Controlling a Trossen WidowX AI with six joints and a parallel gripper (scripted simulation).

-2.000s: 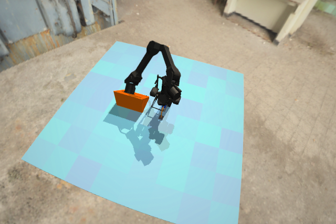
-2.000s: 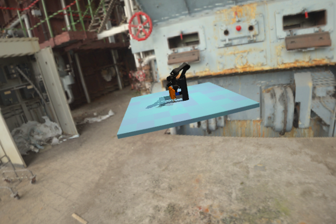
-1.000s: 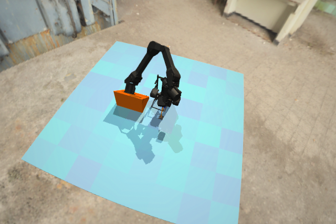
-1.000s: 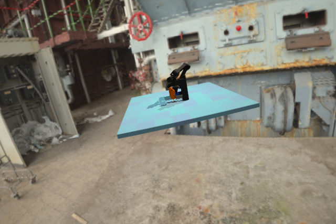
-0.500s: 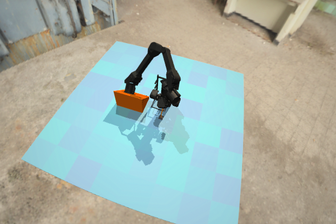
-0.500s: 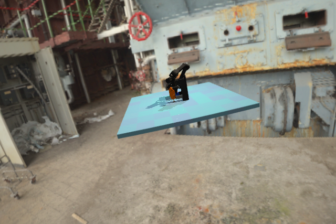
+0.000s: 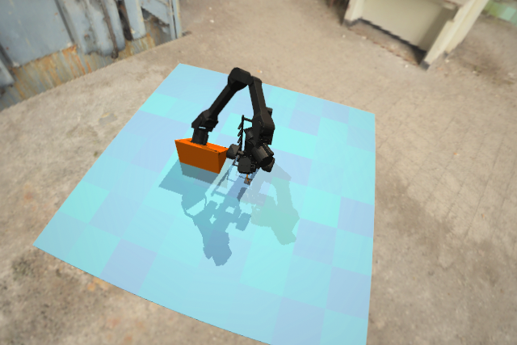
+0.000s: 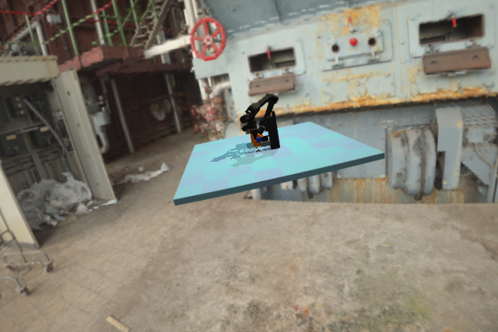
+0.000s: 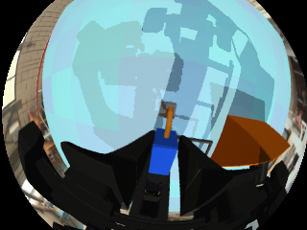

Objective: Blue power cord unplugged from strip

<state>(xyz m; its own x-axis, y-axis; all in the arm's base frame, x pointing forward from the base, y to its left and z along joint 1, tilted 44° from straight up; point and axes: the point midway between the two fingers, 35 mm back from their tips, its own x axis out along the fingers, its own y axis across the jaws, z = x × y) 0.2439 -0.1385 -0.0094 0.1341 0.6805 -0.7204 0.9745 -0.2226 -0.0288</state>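
Observation:
My gripper is shut on the blue plug, which sits between the two dark fingers in the wrist view. An orange prong sticks out of the plug's front end and points down at the light-blue checkered mat. The plug also shows as a small blue spot in the exterior view. The orange box-shaped power strip stands to one side of the gripper, and the plug is apart from it. I cannot make out the cord itself.
The black arm arches over from its base behind the orange box. The mat's edges drop off to a concrete floor. Rusty machinery and walls stand far around.

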